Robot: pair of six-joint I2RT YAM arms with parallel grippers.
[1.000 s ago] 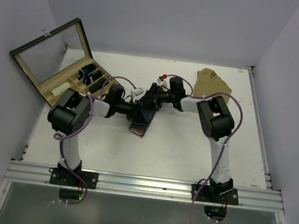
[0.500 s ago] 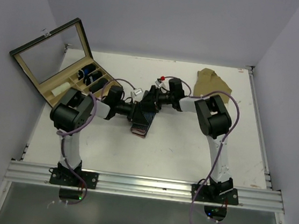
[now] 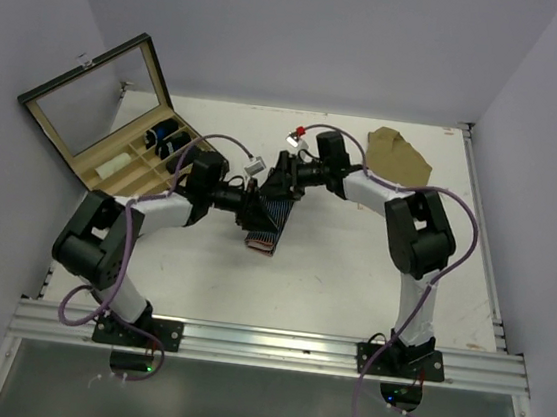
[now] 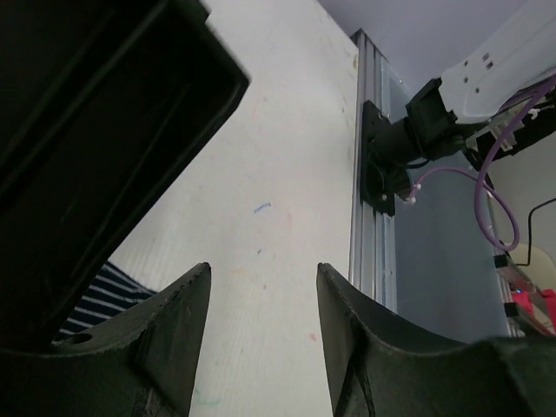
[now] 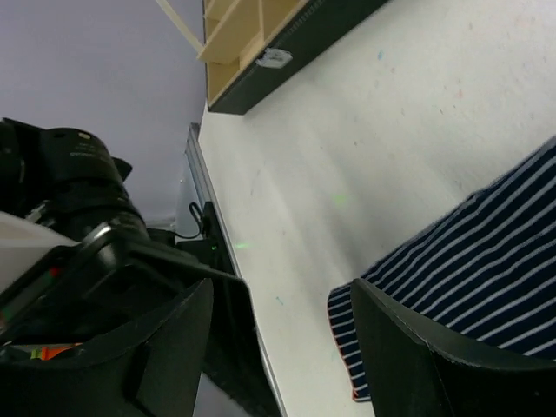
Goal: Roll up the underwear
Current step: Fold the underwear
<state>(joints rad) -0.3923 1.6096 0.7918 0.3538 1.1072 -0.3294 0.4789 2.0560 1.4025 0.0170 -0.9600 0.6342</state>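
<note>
Striped underwear [image 3: 264, 229] lies mid-bench, with the left gripper [image 3: 251, 201] and right gripper [image 3: 281, 184] meeting over its far end; both sets of jaws stand apart, bench showing between them. Divided wooden box [image 3: 112, 164] at far-left edge, lid up, dark rolls [image 3: 165, 140] in its compartments. Tan garment [image 3: 398, 152] far right; bare bench [image 3: 330, 285] runs from underwear to near rail

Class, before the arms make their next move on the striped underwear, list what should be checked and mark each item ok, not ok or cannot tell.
1. Left gripper jaws apart, nothing between them: ok.
2. Right gripper jaws apart: ok.
3. Underwear on the table, within reach of both grippers: ok.
4. Underwear lying flat: cannot tell, the grippers cover its far end.
5. Tan cloth well apart from the underwear: ok.
</note>
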